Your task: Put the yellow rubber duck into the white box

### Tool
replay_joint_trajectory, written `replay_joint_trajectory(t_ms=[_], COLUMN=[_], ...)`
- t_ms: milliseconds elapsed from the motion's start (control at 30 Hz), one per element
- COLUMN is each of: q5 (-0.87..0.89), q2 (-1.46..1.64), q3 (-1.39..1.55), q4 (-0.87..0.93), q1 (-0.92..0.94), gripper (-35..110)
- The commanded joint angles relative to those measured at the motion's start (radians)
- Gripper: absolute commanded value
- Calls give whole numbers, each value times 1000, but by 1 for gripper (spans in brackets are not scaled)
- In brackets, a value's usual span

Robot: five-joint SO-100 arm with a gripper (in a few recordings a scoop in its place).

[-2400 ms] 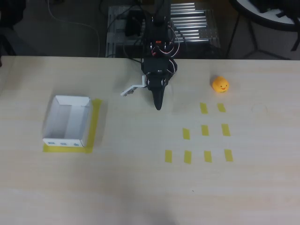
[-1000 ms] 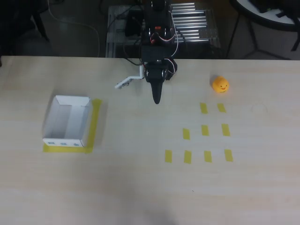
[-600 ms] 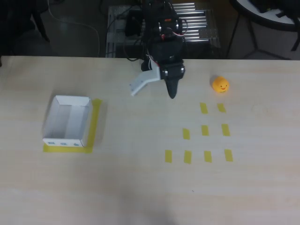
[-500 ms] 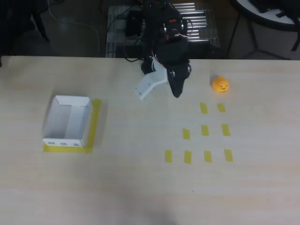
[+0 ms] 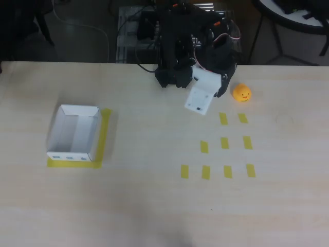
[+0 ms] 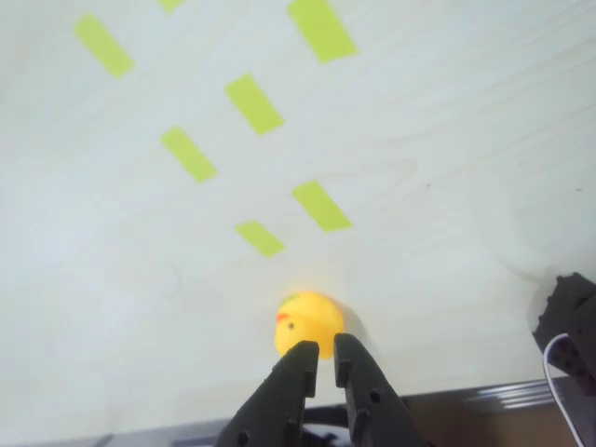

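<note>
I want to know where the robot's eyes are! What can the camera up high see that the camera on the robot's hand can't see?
The overhead view alone shows the white box, open and sitting on yellow tape at the left of the table, far from the arm, plus the dark floor beyond the table's far edge. The wrist view alone shows the gripper up close, its two dark fingertips nearly together just in front of the yellow rubber duck. Both views show the duck sitting on the pale table and the small yellow tape strips near it.
</note>
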Motion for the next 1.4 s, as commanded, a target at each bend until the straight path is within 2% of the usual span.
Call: replay_joint_trajectory(t_ms=[0, 167, 267, 433, 567, 767, 1000, 1367], q5=[5, 31, 21, 20, 28, 41, 78, 77], q2=[41, 54, 54, 60, 37, -18, -104, -255], q3=[20, 94, 135, 155, 141, 141, 141, 206], q4=[-18, -78, -81, -52, -48, -11, -32, -137], q1=[-103, -169, -207, -282, -356, -503, -618, -614], gripper=[0, 1, 11, 38, 44, 51, 53, 54])
